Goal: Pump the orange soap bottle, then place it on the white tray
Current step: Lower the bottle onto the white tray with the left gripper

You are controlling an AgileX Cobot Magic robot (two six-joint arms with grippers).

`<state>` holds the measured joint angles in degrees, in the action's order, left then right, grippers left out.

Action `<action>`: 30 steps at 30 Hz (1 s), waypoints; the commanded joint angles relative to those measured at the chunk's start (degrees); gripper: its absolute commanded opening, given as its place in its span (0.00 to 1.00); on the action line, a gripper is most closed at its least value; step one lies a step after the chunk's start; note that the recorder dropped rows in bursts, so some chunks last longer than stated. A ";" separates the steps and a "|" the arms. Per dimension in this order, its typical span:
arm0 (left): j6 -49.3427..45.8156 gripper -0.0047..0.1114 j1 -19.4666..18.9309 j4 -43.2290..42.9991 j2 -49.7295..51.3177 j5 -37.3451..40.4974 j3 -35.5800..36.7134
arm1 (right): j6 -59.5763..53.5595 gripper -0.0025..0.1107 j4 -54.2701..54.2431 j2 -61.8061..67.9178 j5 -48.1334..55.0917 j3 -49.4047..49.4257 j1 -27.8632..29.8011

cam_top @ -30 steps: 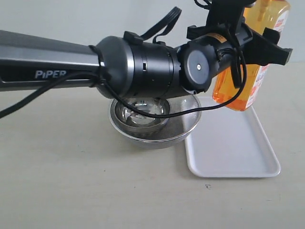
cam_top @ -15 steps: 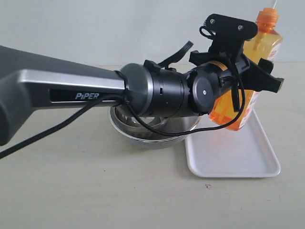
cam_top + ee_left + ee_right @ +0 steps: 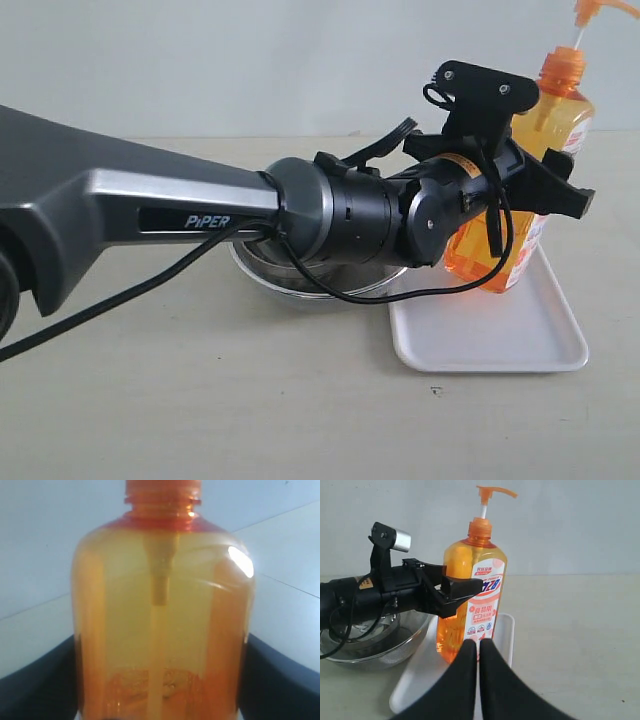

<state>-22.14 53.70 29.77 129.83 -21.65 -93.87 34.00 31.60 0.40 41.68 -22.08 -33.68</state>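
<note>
Exterior view — over the white tray [image 3: 500, 345], the orange bottle [image 3: 566, 108] is hanging in the left gripper [image 3: 530, 185], base touching or just above. Right gripper [image 3: 478, 647] is idling, fingers together. Looks like placing step — next: touchdown, release.

The orange soap bottle [image 3: 562, 105] is translucent amber-orange; its pump head [image 3: 497, 491] is orange on a white stem [image 3: 482, 511], and its label [image 3: 487, 602] is white with red and blue print. The tray [image 3: 500, 345] is plain white. The steel bowls [image 3: 405, 647] are silvery. My right fingers [image 3: 460, 680] and left fingers [image 3: 556, 192] are matte black. The worktop [image 3: 200, 400] is pale beige.
</note>
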 commanded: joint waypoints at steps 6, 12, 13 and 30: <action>-1.46 0.08 0.18 -1.19 -0.95 -3.34 -1.42 | -1.25 0.02 -0.43 -0.40 -0.47 -0.40 0.00; -1.46 0.09 0.18 -1.19 -0.26 -2.73 -1.42 | -1.60 0.02 -0.57 -0.40 -0.58 -0.40 0.00; -1.46 0.11 0.18 -1.19 -0.13 -2.73 -1.42 | -1.60 0.02 -0.57 -0.40 -0.58 -0.40 0.00; -0.78 0.68 0.18 0.68 -0.02 -1.86 -1.42 | -2.64 0.02 -0.57 -0.40 -0.70 -0.40 0.00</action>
<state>-23.45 53.70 29.63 130.89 -20.25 -94.27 31.93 31.02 0.40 41.68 -22.08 -33.68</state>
